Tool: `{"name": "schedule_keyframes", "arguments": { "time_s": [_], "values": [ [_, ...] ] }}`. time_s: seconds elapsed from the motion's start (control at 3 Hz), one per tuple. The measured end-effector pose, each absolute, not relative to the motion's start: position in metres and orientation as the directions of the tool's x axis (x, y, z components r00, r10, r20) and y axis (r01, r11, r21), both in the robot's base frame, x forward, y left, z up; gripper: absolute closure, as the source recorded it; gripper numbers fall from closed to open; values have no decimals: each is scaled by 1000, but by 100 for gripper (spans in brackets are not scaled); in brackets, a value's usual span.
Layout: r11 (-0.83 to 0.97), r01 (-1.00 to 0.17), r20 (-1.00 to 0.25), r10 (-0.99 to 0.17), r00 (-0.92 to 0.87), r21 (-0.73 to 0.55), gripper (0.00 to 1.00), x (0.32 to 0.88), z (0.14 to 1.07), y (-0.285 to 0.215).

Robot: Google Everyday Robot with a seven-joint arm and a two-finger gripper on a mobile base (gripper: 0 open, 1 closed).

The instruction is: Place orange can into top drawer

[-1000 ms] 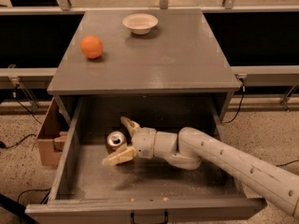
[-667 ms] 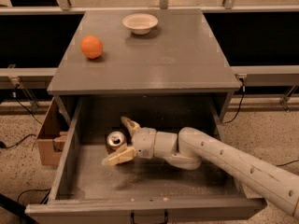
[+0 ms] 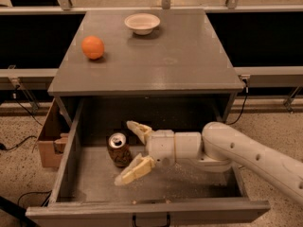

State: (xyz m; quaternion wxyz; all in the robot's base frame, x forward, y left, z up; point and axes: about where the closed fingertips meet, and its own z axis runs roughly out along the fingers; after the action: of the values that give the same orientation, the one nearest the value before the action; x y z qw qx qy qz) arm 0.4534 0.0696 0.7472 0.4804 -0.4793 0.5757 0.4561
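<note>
The orange can stands upright on the speckled floor of the open top drawer, left of centre, its silver top and pull tab showing. My gripper reaches in from the right on a white arm. Its two cream fingers are spread wide, one behind the can and one in front of it. The can sits between them near the fingertips, and the fingers are not closed on it.
A round orange fruit and a white bowl sit on the cabinet top. A cardboard box stands on the floor left of the drawer. A small dark handle is on the drawer front.
</note>
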Motion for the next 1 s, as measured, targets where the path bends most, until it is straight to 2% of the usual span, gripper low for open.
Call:
{"name": "schedule_keyframes", "arguments": {
  "time_s": [0.33,0.67,1.0],
  "values": [
    [90,-995,-971,-230,-70,50,0,441,795,43],
    [140,-990,-916,-398,-58,1,0,451,857,1],
    [254,-959,-791,-610,-58,-125,0,466,913,-38]
  ]
}}
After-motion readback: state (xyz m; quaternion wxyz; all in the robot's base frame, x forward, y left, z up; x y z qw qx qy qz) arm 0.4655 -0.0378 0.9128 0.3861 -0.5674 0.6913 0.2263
